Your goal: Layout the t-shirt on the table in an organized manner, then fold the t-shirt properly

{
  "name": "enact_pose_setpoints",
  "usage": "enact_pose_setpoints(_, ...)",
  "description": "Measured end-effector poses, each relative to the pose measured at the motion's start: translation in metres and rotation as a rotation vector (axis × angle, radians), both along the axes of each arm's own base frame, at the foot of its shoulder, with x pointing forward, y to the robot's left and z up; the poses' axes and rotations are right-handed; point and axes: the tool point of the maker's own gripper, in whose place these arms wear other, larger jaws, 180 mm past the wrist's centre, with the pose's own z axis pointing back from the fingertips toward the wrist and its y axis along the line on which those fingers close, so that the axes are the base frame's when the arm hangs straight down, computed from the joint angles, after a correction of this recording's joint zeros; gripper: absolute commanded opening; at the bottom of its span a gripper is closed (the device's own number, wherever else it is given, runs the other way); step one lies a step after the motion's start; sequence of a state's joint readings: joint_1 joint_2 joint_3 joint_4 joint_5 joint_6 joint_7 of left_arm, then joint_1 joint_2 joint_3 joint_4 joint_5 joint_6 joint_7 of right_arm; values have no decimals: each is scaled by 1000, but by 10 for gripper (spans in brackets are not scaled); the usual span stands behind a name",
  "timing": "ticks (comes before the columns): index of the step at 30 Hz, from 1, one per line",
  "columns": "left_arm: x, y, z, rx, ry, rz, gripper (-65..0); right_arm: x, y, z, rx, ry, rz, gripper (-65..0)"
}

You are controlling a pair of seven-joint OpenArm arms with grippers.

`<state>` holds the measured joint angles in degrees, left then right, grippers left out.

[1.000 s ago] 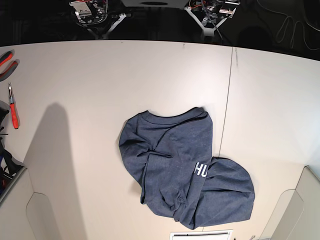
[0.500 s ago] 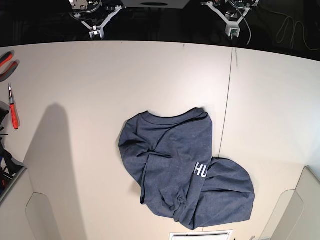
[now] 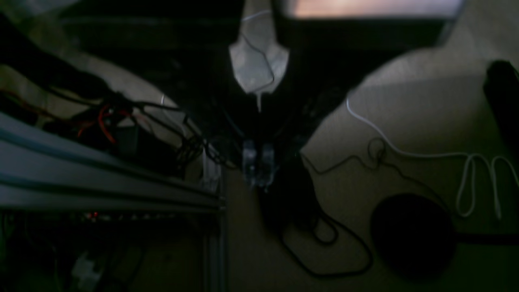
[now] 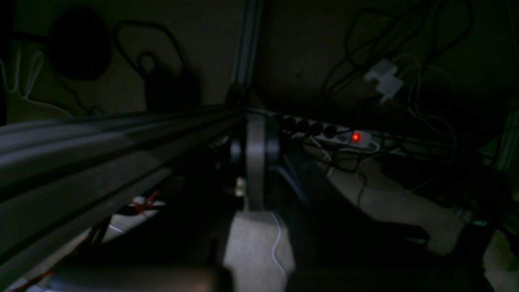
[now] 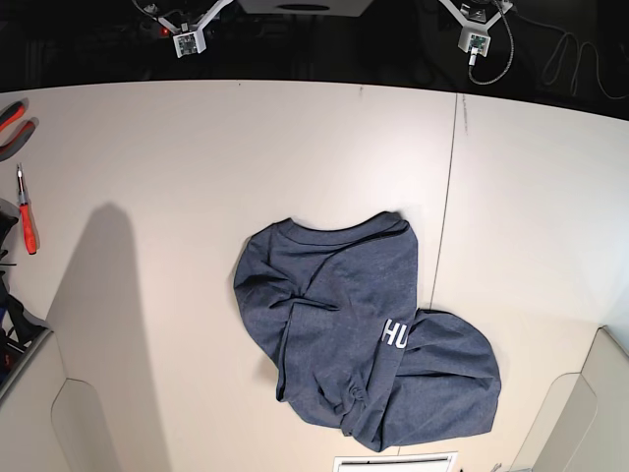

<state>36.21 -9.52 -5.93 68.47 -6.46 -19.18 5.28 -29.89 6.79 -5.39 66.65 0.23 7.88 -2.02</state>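
Centrally, toward the near edge of the table (image 5: pixel 197 147), the t-shirt (image 5: pixel 354 334) lay in a rumpled heap, not spread out. It was heathered navy blue, with its collar edge toward the far side and the fabric doubled over itself in loose folds. Two white block letters, "HU", showed on a folded strip near its middle. A thin dark seam line (image 5: pixel 447 187) ran across the white tabletop, passing just beside the shirt's right side.

Both arms were pulled back past the far edge of the table, well apart from the shirt. The right gripper (image 5: pixel 187 44) sat at the top left of the base view and the left gripper (image 5: pixel 476 42) at the top right; each had its jaws closed and held nothing. The wrist views were very dark and blurred, showing what seemed to be cables and metal framing below the table.

Red-handled pliers (image 5: pixel 12 123) and a red-handled screwdriver (image 5: pixel 27 211) lay at the table's left edge.
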Motion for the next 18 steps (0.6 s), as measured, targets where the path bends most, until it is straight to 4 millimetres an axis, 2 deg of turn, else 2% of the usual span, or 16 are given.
enact_pose_setpoints(8, 4, -4, 31, -21, -67, -69, -650, 2, 9, 30, 23, -67, 1, -650)
enact_pose_setpoints(18, 21, -7, 91, 19, -122, -241, -650, 32, 22, 82, 64, -215, 3, -650)
